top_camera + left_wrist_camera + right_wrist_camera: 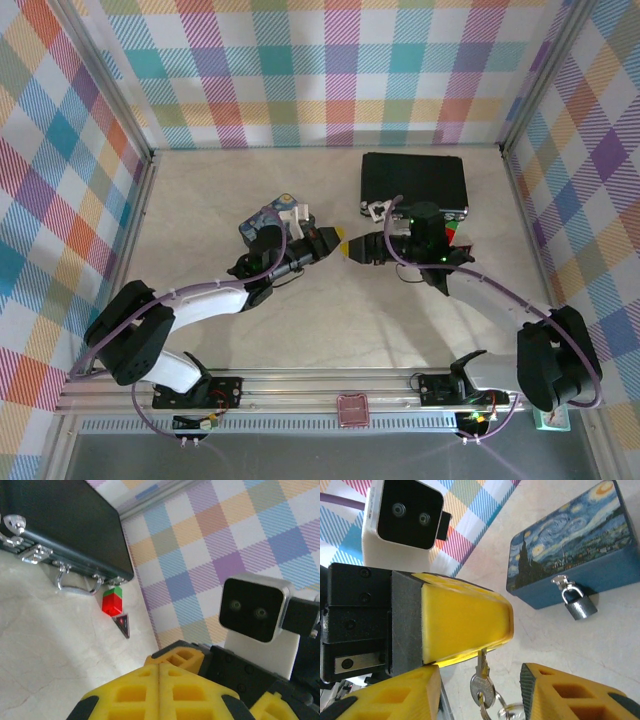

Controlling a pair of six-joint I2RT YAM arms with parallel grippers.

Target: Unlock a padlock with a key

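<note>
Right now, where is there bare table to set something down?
Bare: far-left patch between left wall and painted tin; near strip before the front rail. Crowded: mid-table, where left gripper and right gripper meet between tin and black case.

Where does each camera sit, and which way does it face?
Top external: above, behind the bases, looking down at the table; both arms show.
Left wrist: on left arm, facing the black case; shut left claw shows.
Right wrist: on right arm, facing the painted tin and padlock; open right claw shows around the key.
Shared: top external and left wrist see the black case.
</note>
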